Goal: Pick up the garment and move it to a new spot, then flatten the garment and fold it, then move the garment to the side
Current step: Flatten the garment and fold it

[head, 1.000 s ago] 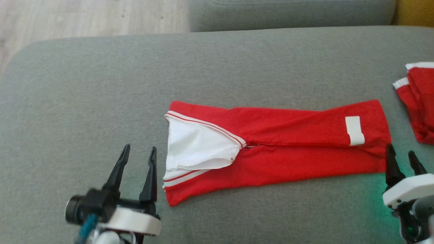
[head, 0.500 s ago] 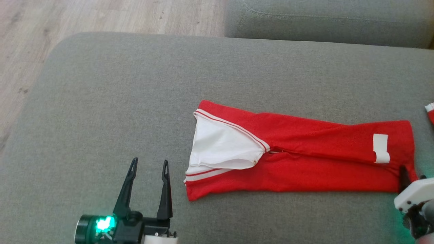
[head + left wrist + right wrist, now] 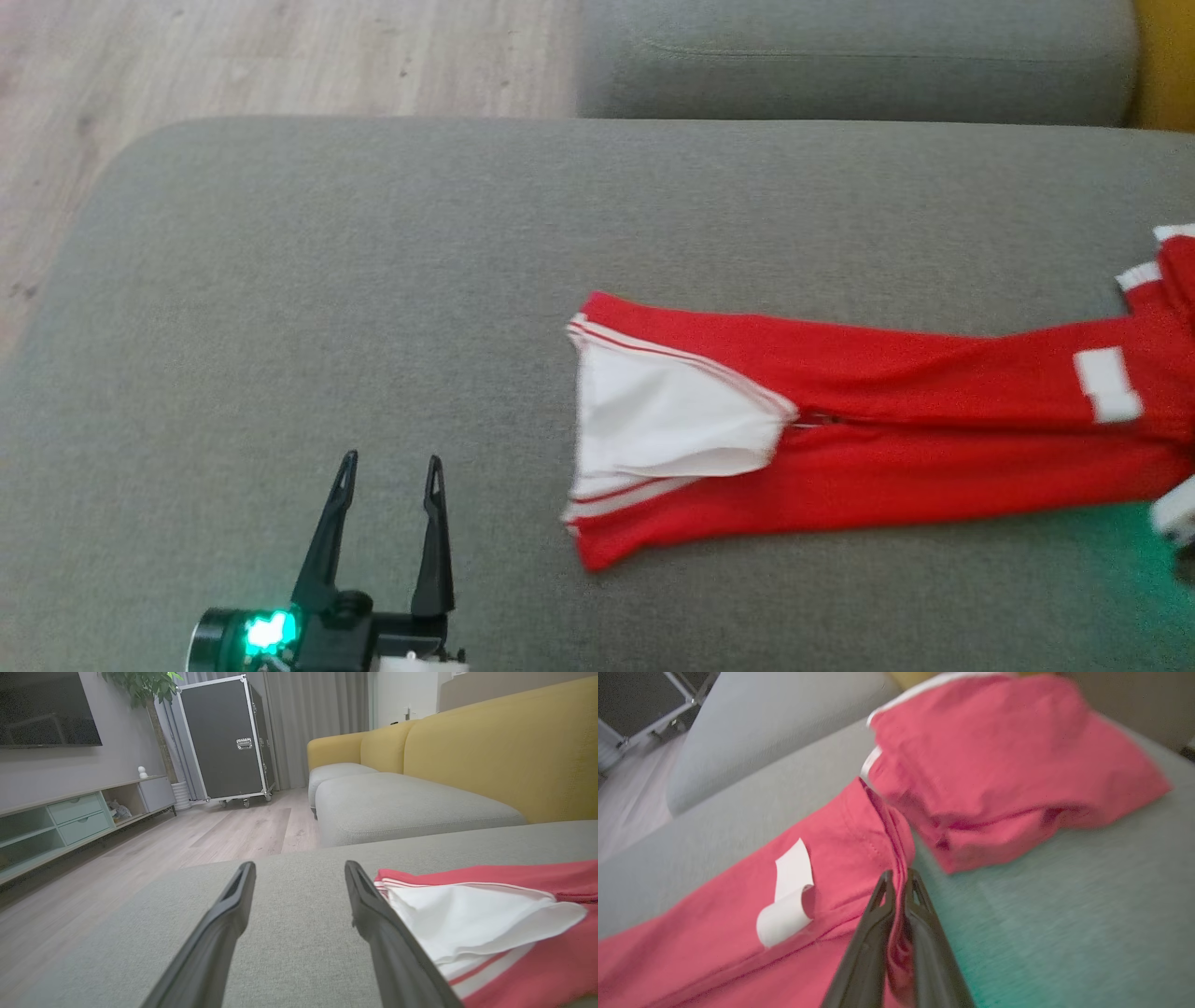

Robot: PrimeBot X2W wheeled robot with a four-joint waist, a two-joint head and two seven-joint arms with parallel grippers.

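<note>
Fingers of the right gripper (image 3: 899,877) pinch the hem end of the long red-and-white cloth garment (image 3: 887,448), while the left gripper (image 3: 390,459), fingers spread, stands off its collar end.

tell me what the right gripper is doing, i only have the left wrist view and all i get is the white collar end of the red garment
Observer: The right gripper is shut on the red garment, pinching the edge at the end opposite the collar.
Operator: anything lying near that end
Observer: Yes, a second red garment with white trim lies bunched up just past it on the cushion.
Operator: any marker to tell which face is up
Observer: A white label shows on top close to the pinched edge, its lower part curled over.
</note>
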